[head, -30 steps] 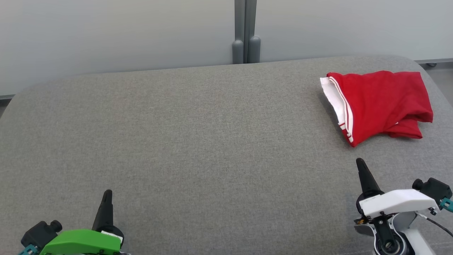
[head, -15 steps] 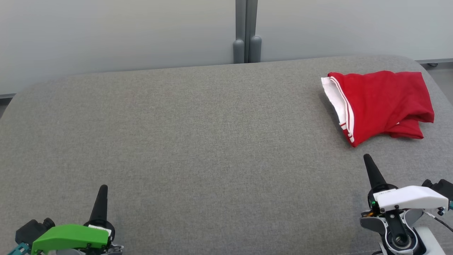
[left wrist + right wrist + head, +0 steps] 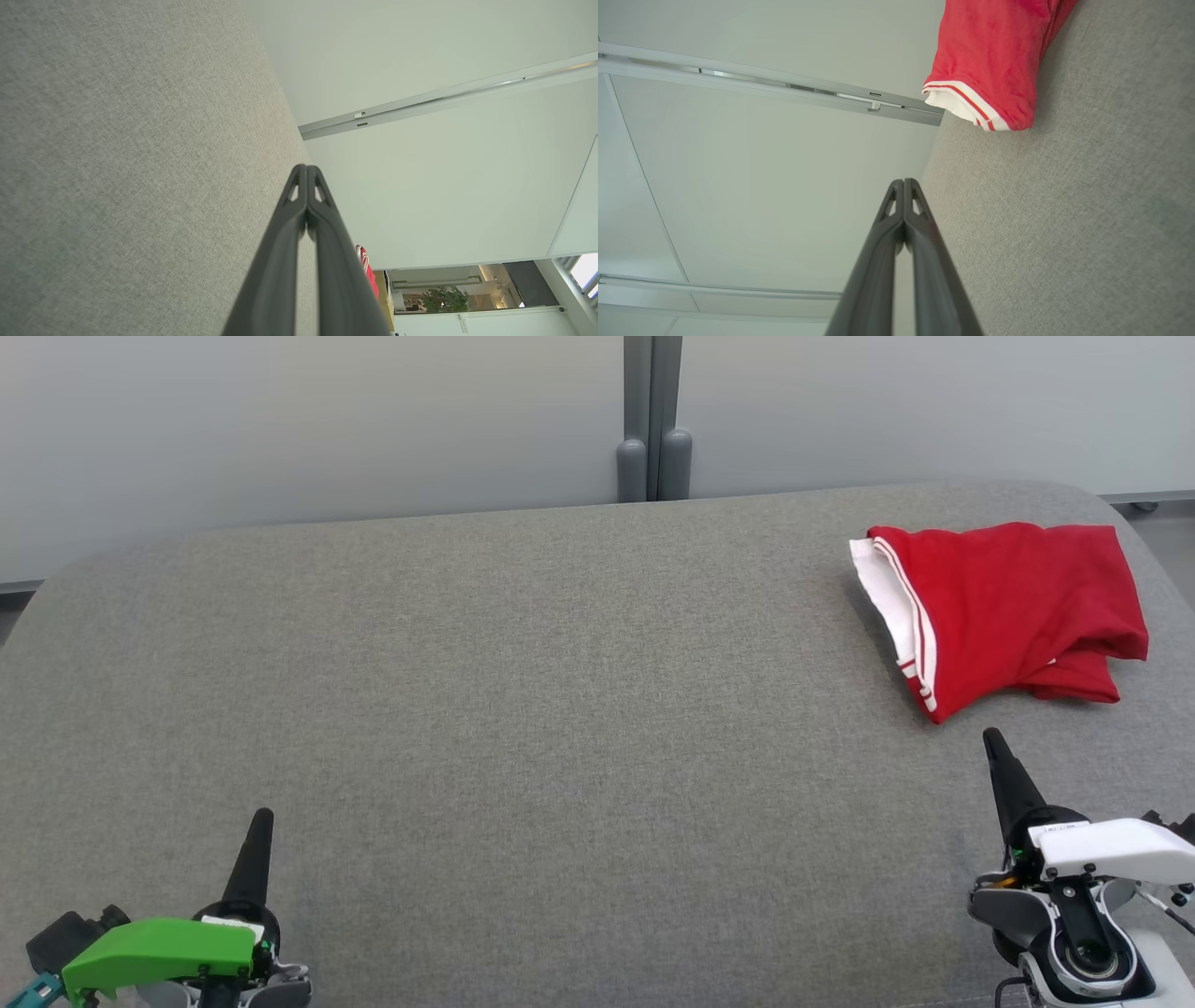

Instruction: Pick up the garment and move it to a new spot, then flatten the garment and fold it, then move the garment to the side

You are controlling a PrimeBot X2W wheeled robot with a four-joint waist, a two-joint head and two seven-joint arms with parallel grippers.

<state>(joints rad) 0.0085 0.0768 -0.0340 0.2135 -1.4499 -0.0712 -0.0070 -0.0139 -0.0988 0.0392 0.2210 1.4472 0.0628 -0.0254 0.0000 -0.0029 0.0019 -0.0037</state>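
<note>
grey fabric surface point(image 3: 523, 691), pale wall panels point(image 3: 308, 420)

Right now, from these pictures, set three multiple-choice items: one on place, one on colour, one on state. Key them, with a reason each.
1. Where on the grey fabric surface does the red garment lie, in the head view? A. far right B. centre C. near left
2. What colour is its striped trim? A. blue B. white C. black
3. How is the right pincer? A. open B. shut on the garment C. shut, empty
Key: A, it lies by the far right corner; B, a white band edges it; C, closed, short of the garment.
</note>
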